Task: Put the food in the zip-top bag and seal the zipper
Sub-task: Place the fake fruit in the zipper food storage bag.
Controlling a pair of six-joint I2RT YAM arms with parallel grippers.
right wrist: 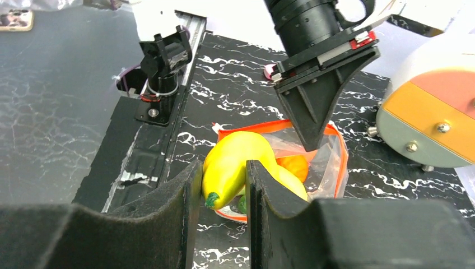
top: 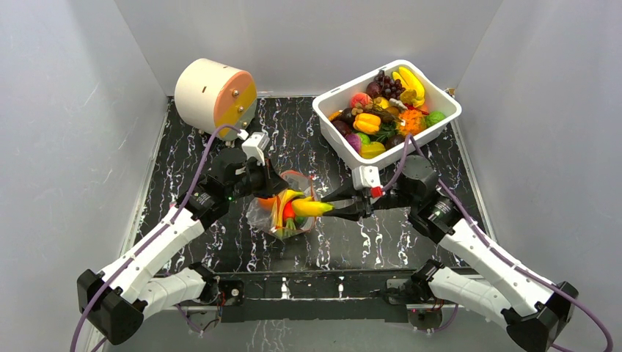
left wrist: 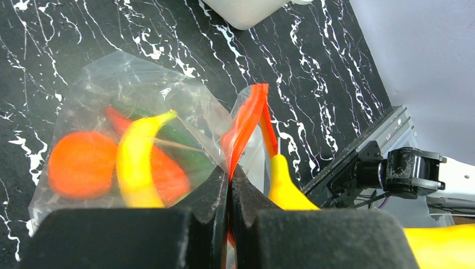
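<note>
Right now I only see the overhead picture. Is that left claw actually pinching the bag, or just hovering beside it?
Observer: Pinching. Its wrist camera shows the left gripper shut on the zipper, holding up the rim of the zip-top bag.
Operator: And the yellow thing on the right?
Observer: The right gripper is shut on a yellow toy with a green stem tip, at the bag's mouth.
Operator: Anything inside already?
Observer: Through the plastic, a banana and an orange round piece.

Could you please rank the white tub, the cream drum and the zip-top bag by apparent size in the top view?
1. white tub
2. cream drum
3. zip-top bag, a little smaller, partly covered
</note>
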